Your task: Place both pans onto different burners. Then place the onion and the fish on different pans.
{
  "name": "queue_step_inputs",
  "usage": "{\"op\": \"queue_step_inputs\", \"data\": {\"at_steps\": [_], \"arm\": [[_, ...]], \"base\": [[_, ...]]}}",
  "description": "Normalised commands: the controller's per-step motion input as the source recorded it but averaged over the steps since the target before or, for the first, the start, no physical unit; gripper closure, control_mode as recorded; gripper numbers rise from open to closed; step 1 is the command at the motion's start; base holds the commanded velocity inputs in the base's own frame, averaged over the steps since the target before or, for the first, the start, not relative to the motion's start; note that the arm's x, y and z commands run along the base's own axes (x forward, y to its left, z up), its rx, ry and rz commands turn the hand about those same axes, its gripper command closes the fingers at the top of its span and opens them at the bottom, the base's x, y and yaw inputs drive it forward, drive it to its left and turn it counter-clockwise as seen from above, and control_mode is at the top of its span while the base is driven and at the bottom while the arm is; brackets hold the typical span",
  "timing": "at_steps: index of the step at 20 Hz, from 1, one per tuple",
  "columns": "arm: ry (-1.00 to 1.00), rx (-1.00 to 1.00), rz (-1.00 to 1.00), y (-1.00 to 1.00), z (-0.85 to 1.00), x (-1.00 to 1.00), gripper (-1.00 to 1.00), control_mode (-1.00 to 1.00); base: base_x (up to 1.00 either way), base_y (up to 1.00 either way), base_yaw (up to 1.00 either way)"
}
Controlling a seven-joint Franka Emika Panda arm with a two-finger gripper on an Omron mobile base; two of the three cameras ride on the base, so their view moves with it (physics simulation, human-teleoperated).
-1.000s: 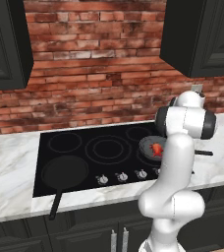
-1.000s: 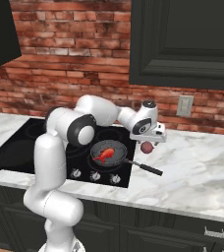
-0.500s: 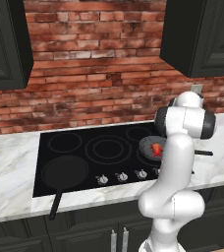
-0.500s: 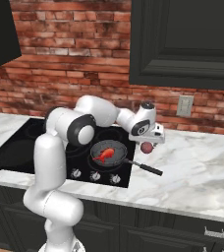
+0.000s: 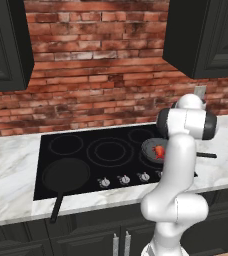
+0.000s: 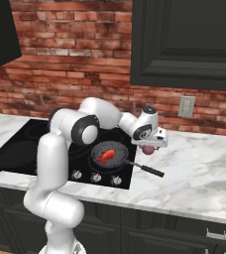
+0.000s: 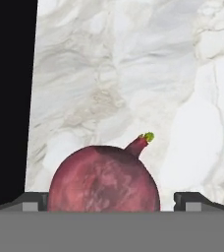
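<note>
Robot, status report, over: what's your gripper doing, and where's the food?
Gripper open, straddling the dark red round onion on the white marble counter. Orange-red fish in the smaller greyish-black pan. Nothing in the way.

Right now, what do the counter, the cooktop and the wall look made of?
Counter: looks like polished white marble, with grey veining.
Cooktop: likely black glass, flat and glossy, with thin grey burner rings printed on it.
Wall: red brick with pale mortar lines, matte and rough-looking. It's a render, so these are surface looks only.
</note>
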Motion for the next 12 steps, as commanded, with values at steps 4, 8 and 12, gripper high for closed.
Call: {"op": "queue_step_inputs", "data": {"at_steps": [4,8,12], "arm": [[0.00,0.00,-0.01,-0.38,-0.03,0.26,-1.00,-1.00],[0.00,0.00,0.00,-0.16,0.00,0.09,-1.00,-1.00],[0.00,0.00,0.00,0.00,0.00,0.00,-1.00,-1.00]], "base": [[0.00,0.00,0.00],[0.00,0.00,0.00],[0.00,0.00,0.00]]}}
